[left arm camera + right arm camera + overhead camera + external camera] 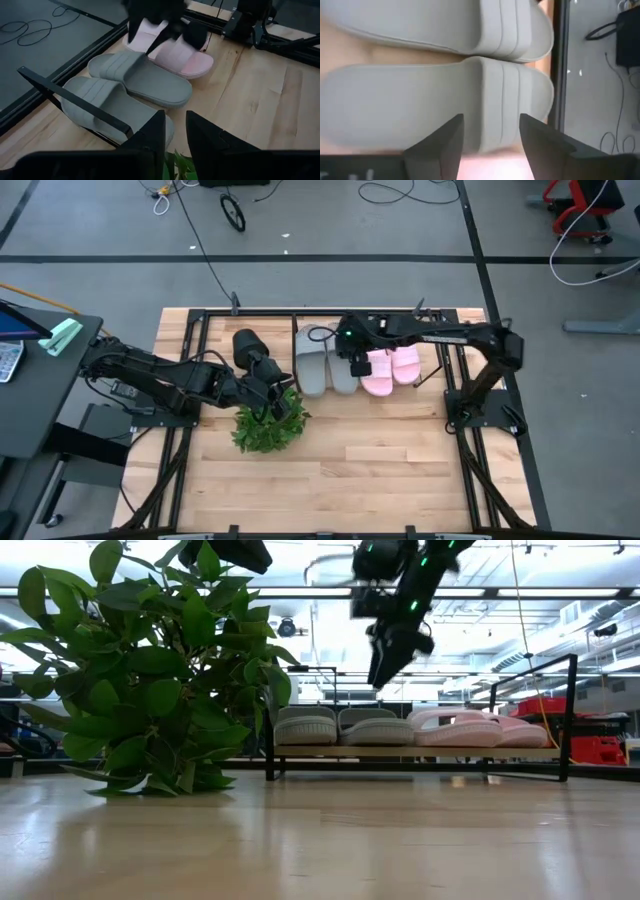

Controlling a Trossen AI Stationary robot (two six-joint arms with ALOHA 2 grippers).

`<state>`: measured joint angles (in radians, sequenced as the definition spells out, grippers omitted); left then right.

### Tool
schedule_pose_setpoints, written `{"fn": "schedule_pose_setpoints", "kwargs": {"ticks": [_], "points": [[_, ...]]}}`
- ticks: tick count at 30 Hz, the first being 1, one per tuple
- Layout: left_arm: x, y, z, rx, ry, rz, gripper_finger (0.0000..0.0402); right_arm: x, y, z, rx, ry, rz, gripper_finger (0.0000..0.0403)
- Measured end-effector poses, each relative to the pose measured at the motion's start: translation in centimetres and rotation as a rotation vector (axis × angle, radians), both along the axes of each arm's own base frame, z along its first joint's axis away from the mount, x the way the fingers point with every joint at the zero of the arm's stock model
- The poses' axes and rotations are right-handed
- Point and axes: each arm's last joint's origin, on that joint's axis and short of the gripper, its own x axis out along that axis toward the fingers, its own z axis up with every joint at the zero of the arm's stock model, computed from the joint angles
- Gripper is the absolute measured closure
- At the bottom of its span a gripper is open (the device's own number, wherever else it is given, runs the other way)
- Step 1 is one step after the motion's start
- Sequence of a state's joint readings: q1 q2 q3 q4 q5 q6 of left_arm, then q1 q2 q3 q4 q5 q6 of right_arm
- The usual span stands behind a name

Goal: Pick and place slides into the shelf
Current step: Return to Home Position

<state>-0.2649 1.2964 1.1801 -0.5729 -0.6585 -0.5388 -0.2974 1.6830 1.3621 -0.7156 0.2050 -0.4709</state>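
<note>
Seen from above, the right pincer [357,367] covers part of the inner pink slide [378,382]. At surface level, plant [150,670] leaves partly hide the shelf's [420,752] end beside the grey slides [340,728].

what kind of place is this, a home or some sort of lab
Probably a robotics lab or workshop: loose cables on a bare grey floor, long ceiling lights, and a metal-framed wooden table.

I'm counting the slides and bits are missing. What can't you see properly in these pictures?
High view: the right claw covers the edge of a pink slide.
Low view: the plant overlaps the shelf's left corner; the left arm is cut off at the top.
Right wrist view: grey slides fill it; pink is only a blurred sliver at the bottom edge.
</note>
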Motion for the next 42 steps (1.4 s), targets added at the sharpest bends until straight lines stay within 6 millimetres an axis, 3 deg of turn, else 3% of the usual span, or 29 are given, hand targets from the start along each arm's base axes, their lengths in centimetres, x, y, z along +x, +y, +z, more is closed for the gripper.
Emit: {"fn": "schedule_pose_setpoints", "kwargs": {"ticks": [5,12,14,25,29,36,42], "points": [[0.1,0.2,0.0,0.042,0.019,-0.023,0.0328,-2.5,3.0,3.9,0.009,-0.065,-0.002,0.025],[0.6,0.3,0.7,0.087,-0.029,-0.06,0.0338,-6.2,7.4,7.8,0.089,-0.178,-0.039,0.0375],[0.8,0.2,0.9,0.083,-0.041,-0.096,0.0341,-7.0,8.6,8.4,0.108,-0.182,-0.025,0.0394],[1.5,-0.2,1.8,0.136,-0.088,-0.325,0.0364,-9.7,12.3,8.5,0.121,-0.095,-0.09,0.04],[1.5,-0.3,1.7,0.161,-0.072,-0.384,0.0378,-10.9,13.3,9.0,0.157,-0.143,-0.127,0.04],[1.3,-0.3,1.9,0.112,-0.096,-0.361,0.0397,-15.0,14.3,8.7,0.218,-0.218,-0.22,0.0401],[1.0,-0.2,1.8,0.107,-0.13,-0.357,0.0385,-18.0,14.6,7.9,0.298,-0.286,-0.287,0.0402]]}}
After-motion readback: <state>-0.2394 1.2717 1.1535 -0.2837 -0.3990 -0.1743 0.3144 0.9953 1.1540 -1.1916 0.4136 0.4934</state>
